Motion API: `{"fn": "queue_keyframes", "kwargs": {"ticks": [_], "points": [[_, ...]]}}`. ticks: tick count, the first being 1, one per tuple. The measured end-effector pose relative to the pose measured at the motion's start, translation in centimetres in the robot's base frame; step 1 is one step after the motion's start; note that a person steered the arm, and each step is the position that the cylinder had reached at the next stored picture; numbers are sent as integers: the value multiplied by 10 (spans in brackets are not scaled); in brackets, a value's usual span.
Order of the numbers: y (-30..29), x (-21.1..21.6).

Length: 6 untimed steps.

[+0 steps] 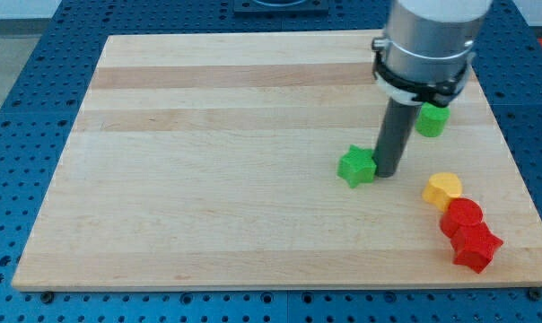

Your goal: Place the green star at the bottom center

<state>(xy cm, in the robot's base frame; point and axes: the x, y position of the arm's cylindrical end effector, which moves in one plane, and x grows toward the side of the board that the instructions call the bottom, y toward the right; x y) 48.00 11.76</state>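
Note:
The green star [355, 166] lies on the wooden board [208, 179], right of the board's middle. My tip [387, 172] stands on the board just at the star's right side, touching or nearly touching it. The rod rises from there to the arm's grey body at the view's top right.
A green round block [432, 119] sits up and right of the rod, partly hidden by the arm. A yellow heart-like block [442, 189], a red round block [461, 217] and a red star [476, 248] form a cluster near the board's lower right edge. Blue perforated table surrounds the board.

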Motion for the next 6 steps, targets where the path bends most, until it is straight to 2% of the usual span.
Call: {"fn": "queue_keyframes", "kwargs": {"ticks": [2, 4, 6], "points": [[-15, -26], [-32, -8], [-38, -33]]}}
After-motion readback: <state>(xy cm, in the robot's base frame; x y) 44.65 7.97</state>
